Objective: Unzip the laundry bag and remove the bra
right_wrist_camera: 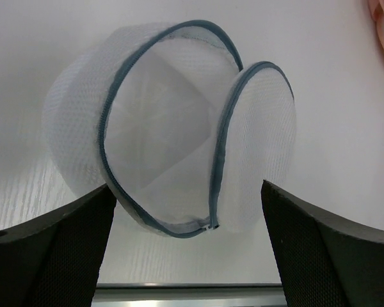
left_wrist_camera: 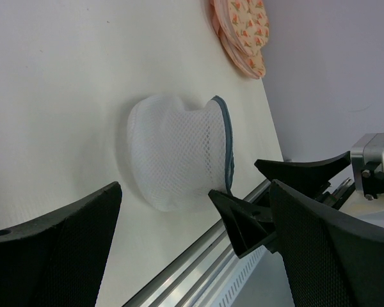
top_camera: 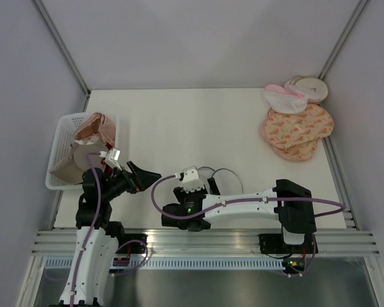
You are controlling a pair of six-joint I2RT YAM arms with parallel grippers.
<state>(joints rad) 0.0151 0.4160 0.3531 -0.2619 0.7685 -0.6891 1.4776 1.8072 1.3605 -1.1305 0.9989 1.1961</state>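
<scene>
The laundry bag is a round white mesh drum with a dark zip rim, lying on the table with its lid flap hanging open. Its inside looks empty. The zip pull sits at the low end of the opening. The bag also shows in the left wrist view and faintly in the top view. My right gripper is open just in front of the bag, holding nothing. My left gripper is open and empty, left of the bag. Greyish-beige bra fabric lies in the white basket.
A white basket at the table's left edge also holds a pink-peach garment. Flat peach patterned rounds and a white pouch with pink trim lie at the back right. A metal rail runs along the near edge.
</scene>
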